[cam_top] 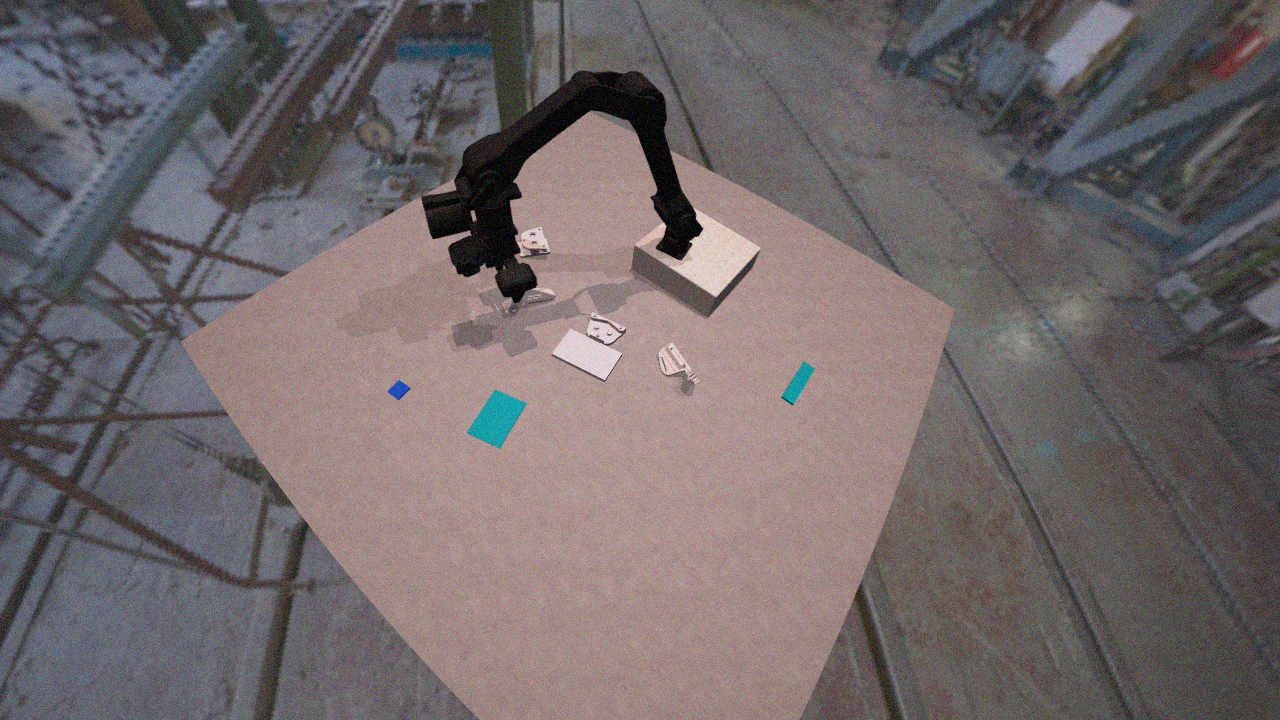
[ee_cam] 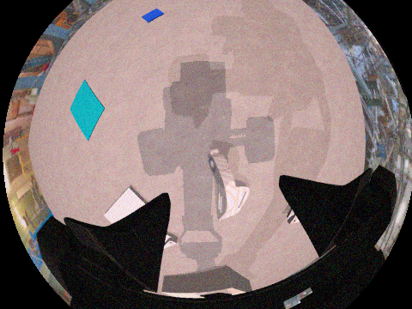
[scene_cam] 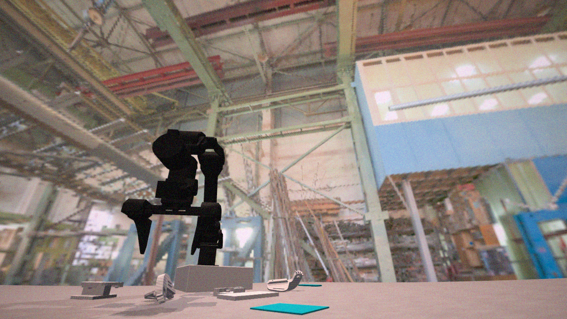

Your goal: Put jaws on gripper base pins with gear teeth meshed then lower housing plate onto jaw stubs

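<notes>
My gripper (cam_top: 494,273) is open and empty. It hangs above a white jaw (cam_top: 535,296) that lies on its side on the table. In the wrist view the jaw (ee_cam: 227,189) lies between my two fingertips, well below them. From the exterior view my fingers (scene_cam: 167,251) stand clear above this jaw (scene_cam: 162,288). The gripper base (cam_top: 534,241) sits just behind, toward the table's far edge. The housing plate (cam_top: 605,329) lies beside a flat white card (cam_top: 586,353). The second jaw (cam_top: 676,366) lies further right.
The arm stands on a pale block (cam_top: 696,260). A large teal patch (cam_top: 496,418), a small blue patch (cam_top: 399,389) and a narrow teal patch (cam_top: 797,382) are flat marks on the table.
</notes>
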`<state>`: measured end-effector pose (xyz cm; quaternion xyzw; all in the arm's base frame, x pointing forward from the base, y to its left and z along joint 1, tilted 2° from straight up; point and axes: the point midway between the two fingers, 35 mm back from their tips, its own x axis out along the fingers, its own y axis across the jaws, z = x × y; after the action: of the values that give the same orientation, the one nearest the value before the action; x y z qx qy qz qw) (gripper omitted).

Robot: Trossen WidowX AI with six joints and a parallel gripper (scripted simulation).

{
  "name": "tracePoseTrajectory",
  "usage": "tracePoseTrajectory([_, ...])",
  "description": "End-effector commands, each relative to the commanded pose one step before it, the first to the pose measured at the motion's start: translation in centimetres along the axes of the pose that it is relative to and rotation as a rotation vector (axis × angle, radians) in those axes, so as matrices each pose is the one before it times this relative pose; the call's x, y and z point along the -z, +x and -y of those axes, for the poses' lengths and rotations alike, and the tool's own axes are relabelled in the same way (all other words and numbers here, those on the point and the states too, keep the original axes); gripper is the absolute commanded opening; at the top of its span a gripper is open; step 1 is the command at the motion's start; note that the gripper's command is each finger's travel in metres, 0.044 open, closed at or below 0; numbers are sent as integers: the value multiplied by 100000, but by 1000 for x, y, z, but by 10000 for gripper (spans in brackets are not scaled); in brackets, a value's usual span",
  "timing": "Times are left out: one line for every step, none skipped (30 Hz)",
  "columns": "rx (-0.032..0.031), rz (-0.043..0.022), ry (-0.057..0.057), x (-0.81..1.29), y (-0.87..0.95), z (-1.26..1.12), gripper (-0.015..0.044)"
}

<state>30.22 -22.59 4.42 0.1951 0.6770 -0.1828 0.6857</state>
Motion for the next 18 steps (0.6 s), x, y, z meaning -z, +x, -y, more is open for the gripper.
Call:
tracePoseTrajectory([280,-306,-331,50,37,46,440])
tracePoseTrajectory([0,0,0,0,0,0,440])
tracePoseTrajectory([0,0,0,0,0,0,440])
tracePoseTrajectory([0,0,0,0,0,0,440])
tracePoseTrajectory([16,-2,-42,20,-3,206,414])
tracePoseTrajectory([47,-6,-126,67,-10,619,387])
tracePoseTrajectory([77,-14,-210,135,-16,1028,361])
tracePoseTrajectory([75,-18,-210,166,-15,1024,335])
tracePoseTrajectory([44,-12,-126,114,-8,612,309])
tracePoseTrajectory([14,-4,-42,41,-3,204,282])
tracePoseTrajectory([0,0,0,0,0,0,256])
tracePoseTrajectory([0,0,0,0,0,0,230])
tracePoseTrajectory([0,0,0,0,0,0,204])
tracePoseTrajectory([0,0,0,0,0,0,177])
tracePoseTrajectory([0,0,0,0,0,0,151])
tracePoseTrajectory([0,0,0,0,0,0,125])
tracePoseTrajectory([0,0,0,0,0,0,99])
tracePoseTrajectory([0,0,0,0,0,0,73])
